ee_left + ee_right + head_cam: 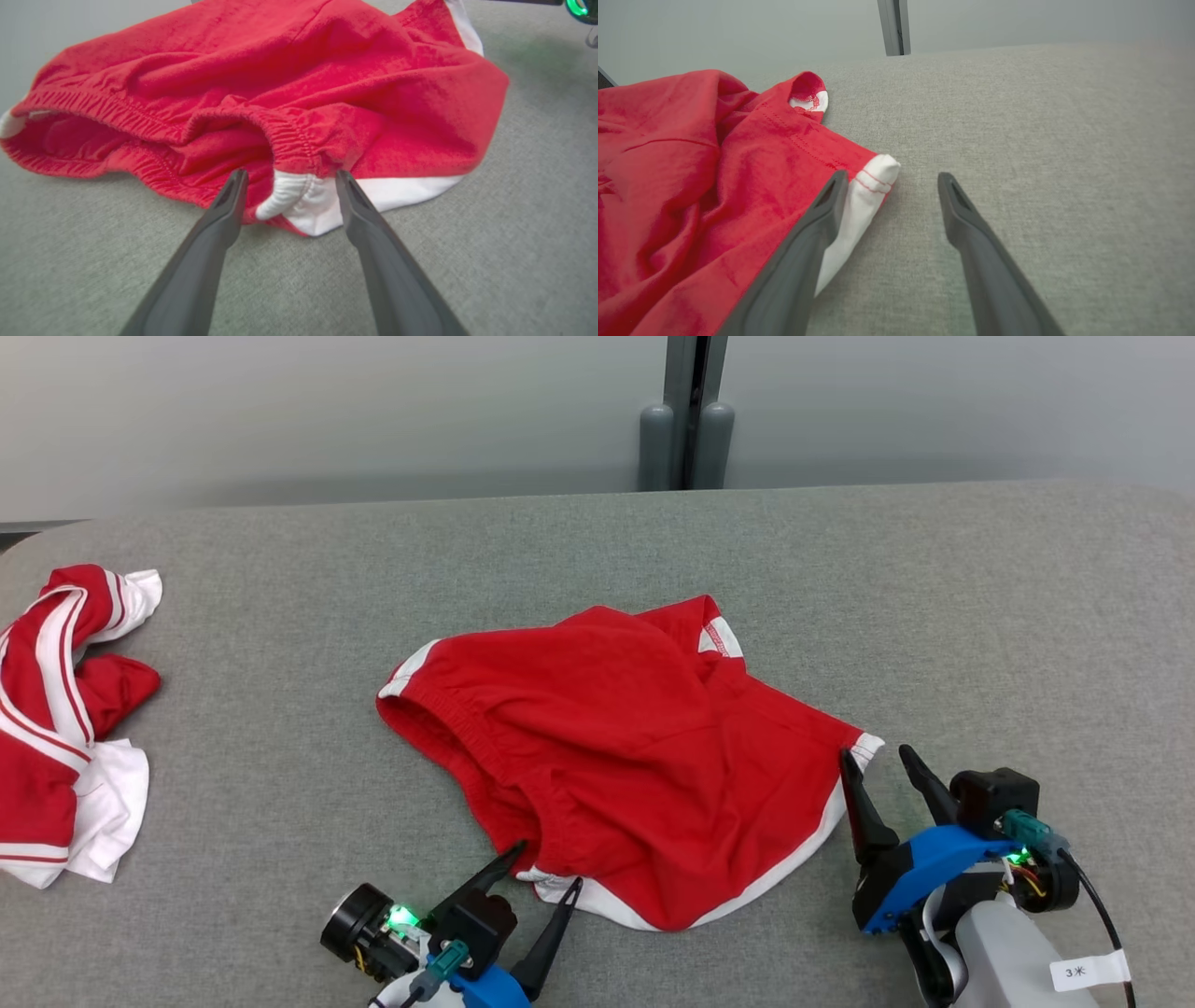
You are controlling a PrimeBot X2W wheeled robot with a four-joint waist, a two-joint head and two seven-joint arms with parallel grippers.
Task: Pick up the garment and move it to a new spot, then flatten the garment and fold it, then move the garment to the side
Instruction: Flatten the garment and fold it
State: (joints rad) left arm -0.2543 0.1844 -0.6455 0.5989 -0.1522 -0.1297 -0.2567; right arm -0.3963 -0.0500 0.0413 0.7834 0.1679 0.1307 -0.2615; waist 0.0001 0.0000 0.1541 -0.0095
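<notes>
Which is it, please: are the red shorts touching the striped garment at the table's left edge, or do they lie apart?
Apart. The head view shows a wide stretch of bare grey table between the red shorts and the striped garment.

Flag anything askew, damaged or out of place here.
The red shorts lie rumpled and skewed on the grey table, waistband gaping and one hem corner folded over. A second red-and-white garment sits bunched at the table's left end. No damage or spill shows.
</notes>
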